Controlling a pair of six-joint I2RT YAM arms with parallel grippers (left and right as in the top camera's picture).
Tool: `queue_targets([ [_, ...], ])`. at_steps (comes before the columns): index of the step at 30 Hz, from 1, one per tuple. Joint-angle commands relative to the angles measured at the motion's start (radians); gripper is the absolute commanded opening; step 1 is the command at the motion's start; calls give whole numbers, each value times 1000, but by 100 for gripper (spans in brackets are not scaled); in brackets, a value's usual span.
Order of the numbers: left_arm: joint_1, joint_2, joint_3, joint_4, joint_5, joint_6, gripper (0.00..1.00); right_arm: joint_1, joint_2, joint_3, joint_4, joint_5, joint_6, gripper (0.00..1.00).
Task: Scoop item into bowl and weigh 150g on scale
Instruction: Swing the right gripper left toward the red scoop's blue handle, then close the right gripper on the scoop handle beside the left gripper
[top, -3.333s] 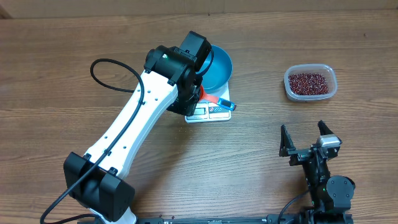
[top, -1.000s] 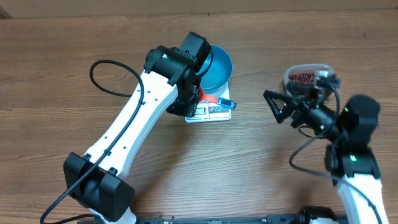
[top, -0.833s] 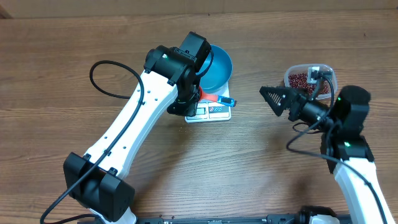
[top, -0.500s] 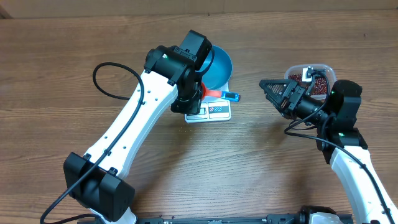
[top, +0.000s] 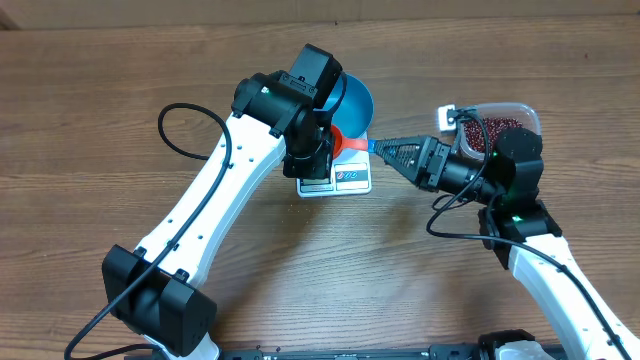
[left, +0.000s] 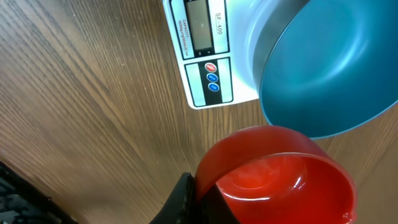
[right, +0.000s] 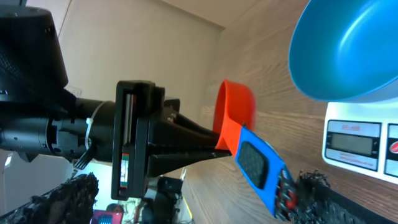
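Two arms meet over my brown wood-grain table, with a pale wall behind. My left gripper is clamped on the orange-red scoop, held just beside the blue bowl, which sits on the white scale. My right gripper stands wide apart at the scoop's blue handle; I can't judge contact, probably none. The beans lie in the clear container behind that arm, well apart from the scoop. The scale reads "SF-400" beside its display.
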Motion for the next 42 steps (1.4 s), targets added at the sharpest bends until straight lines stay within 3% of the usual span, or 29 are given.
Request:
queue_targets([
  [1, -8, -4, 18, -3, 62, 21, 4, 23, 0, 19, 5, 10, 17, 100],
  [27, -62, -4, 18, 27, 80, -19, 4, 95, 0, 19, 58, 149, 69, 100],
  [34, -62, -4, 18, 1, 80, -69, 5, 95, 0, 19, 58, 154, 61, 89],
  [42, -62, -4, 18, -11, 50, -97, 4, 95, 0, 19, 57, 156, 61, 85],
])
